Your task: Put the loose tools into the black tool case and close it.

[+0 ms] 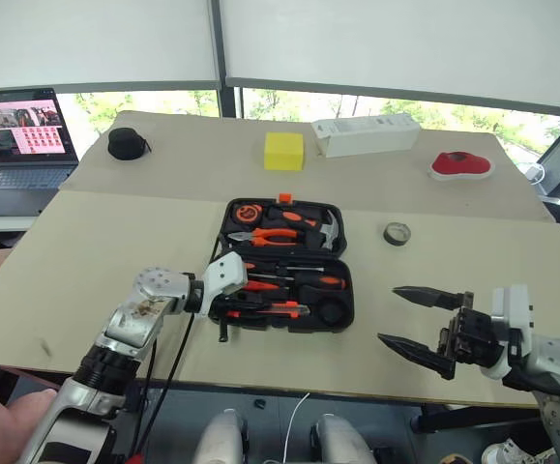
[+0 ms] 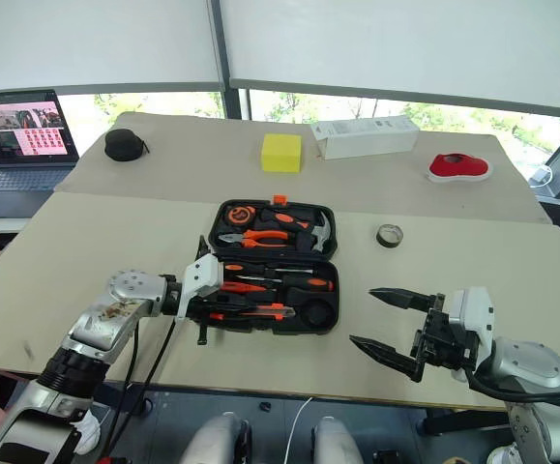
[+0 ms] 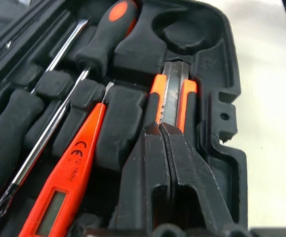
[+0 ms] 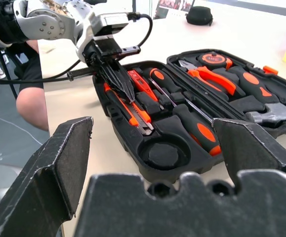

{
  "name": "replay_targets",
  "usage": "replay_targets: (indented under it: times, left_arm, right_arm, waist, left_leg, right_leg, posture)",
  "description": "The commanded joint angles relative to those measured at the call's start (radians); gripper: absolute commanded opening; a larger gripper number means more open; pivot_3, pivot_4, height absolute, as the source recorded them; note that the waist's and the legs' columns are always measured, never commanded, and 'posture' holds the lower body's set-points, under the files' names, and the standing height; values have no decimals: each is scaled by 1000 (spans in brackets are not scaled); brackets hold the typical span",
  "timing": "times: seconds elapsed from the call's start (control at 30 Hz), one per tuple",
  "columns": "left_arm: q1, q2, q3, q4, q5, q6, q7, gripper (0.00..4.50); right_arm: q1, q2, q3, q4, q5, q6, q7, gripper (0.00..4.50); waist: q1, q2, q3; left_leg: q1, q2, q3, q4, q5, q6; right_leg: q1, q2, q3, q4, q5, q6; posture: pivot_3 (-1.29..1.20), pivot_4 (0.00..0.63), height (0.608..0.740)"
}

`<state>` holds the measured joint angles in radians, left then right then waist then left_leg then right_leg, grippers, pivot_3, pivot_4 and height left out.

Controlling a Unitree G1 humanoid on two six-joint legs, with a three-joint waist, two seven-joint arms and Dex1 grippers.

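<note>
While lying open: tool-filled black case (image 1: 338,290)

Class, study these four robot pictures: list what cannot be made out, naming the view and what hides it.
- Orange-black utility knife: left wrist view; the shut left gripper hides its near end, contact unclear.
- Orange plastic-bodied tester screwdriver: left wrist view; cut off at the edge.
- Rounded black plastic tool case: right wrist view; open right gripper fingers hide its near corners.
- Small dark tape roll: eye views; too small for detail.

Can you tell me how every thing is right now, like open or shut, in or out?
black tool case: open, lying flat.
utility knife: in its slot.
tape roll: out on the table, beside the case.
left hand: shut, tips on the knife.
right hand: open, empty.
laptop: open, screen on.
</note>
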<state>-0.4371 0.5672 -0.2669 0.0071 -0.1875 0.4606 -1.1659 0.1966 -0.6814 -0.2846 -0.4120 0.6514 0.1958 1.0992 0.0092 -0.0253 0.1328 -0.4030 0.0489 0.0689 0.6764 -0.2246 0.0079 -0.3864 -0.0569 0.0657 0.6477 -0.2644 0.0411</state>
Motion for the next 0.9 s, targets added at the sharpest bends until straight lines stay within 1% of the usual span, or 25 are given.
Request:
replay_targets:
  times: [0.03, 0.1, 0.2, 0.3, 0.33, 0.37, 0.4, 0.47, 0.5, 0.6, 0.63, 0.73, 0.8, 0.9]
  left_arm:
    - [45, 20, -62, 40, 56, 48, 30, 82]
    - [55, 23, -52, 30, 51, -10, 22, 82]
    - [65, -12, 41, 38, -9, -164, 29, 82]
    - [84, -46, 144, 29, -101, -276, 13, 771]
    - [91, -51, 167, 24, -127, -297, 1, 1079]
    - [100, -52, 199, 11, -158, -305, -3, 1535]
    - [119, -42, 244, -10, -199, -328, -20, 1853]
    - [161, -22, 313, -50, -297, -303, -63, 2658]
    - [171, -16, 335, -59, -304, -296, -45, 3033]
    - [221, -2, 443, -82, -394, -265, -24, 4225]
    - [251, 12, 484, -88, -432, -245, -32, 4441]
    - [323, 44, 558, -97, -480, -232, -49, 4441]
    - [362, 85, 595, -114, -536, -175, -75, 4441]
    - [362, 114, 611, -136, -564, -141, -71, 4441]
  right_arm:
    - [-18, 1, -7, -31, 22, -5, -7, 4500]
    - [-20, 3, -8, -30, 20, -8, -9, 4500]
    - [-17, 7, -24, -21, 10, -27, -14, 4500]
    - [-12, 21, -63, 9, 7, -50, -33, 4500]
    - [-12, 27, -75, 19, 9, -56, -42, 4500]
    - [-9, 34, -93, 36, 7, -67, -51, 4500]
    - [5, 43, -122, 69, -3, -91, -56, 4500]
    - [33, 55, -173, 143, -19, -136, -48, 4500]
    - [41, 63, -192, 179, -25, -157, -49, 4500]
    - [63, 95, -234, 277, -68, -237, -75, 4500]
    - [74, 105, -245, 306, -83, -262, -82, 4500]
    - [93, 121, -259, 354, -110, -311, -98, 4500]
    - [79, 115, -255, 360, -118, -320, -113, 4500]
    - [6, 65, -233, 342, -150, -257, -176, 4500]
  waist:
    - [0, 2, -1]
    - [0, 2, -1]
    - [0, 2, -1]
    - [0, 0, 0]
    - [0, -1, 1]
    - [0, -2, 2]
    - [0, -2, 2]
    - [0, -2, 2]
    - [0, -2, 2]
    - [0, -2, 3]
    - [-2, -2, 2]
    - [-11, -1, 3]
    - [-15, 0, 3]
    - [-24, 0, 4]
  left_leg:
    - [0, 0, 0, 0, 0, 0]
    - [1, 0, 0, 0, 0, 0]
    - [0, 0, 0, 0, 0, 0]
    - [-2, 0, 0, 0, 0, 0]
    - [-3, 0, 0, 0, 0, 0]
    - [-4, 0, 0, 0, 0, 0]
    - [-4, 1, -1, 0, 0, 0]
    - [-5, 1, -1, -1, 0, 0]
    - [-5, 1, -1, -1, -1, 1]
    - [-5, 0, -1, -2, -1, 2]
    - [-5, 0, -1, -2, -1, 2]
    - [-3, 1, -1, -4, -1, 2]
    - [-2, 1, -1, -6, -1, 2]
    - [-2, 1, -2, -6, -1, 1]
  right_leg:
    - [0, 0, 0, 0, 0, 0]
    - [0, 0, 0, 0, 0, -1]
    - [-1, 0, 1, 0, 0, -2]
    - [-3, 0, 1, 0, 1, -3]
    - [-4, 0, 1, 0, 1, -3]
    - [-4, 0, 1, 0, 1, -3]
    - [-4, 0, 1, 0, 1, -3]
    - [-5, 0, 1, -1, 1, -3]
    - [-4, -1, 1, -1, 0, -2]
    - [-4, -1, 1, -2, 0, -2]
    - [-4, -1, 1, -2, 0, -2]
    - [-4, -1, 1, -2, 0, -3]
    - [-4, -2, 1, -2, -1, -3]
    - [-4, -2, 2, -2, -1, -4]
  posture:
    - [0, 150, 740]
    - [0, 150, 740]
    - [0, 150, 740]
    - [0, 150, 740]
    - [0, 150, 740]
    - [0, 150, 740]
    - [0, 150, 740]
    - [0, 150, 740]
    - [0, 150, 740]
    - [0, 150, 740]
    - [0, 150, 740]
    - [0, 150, 740]
    - [0, 150, 740]
    - [0, 150, 740]
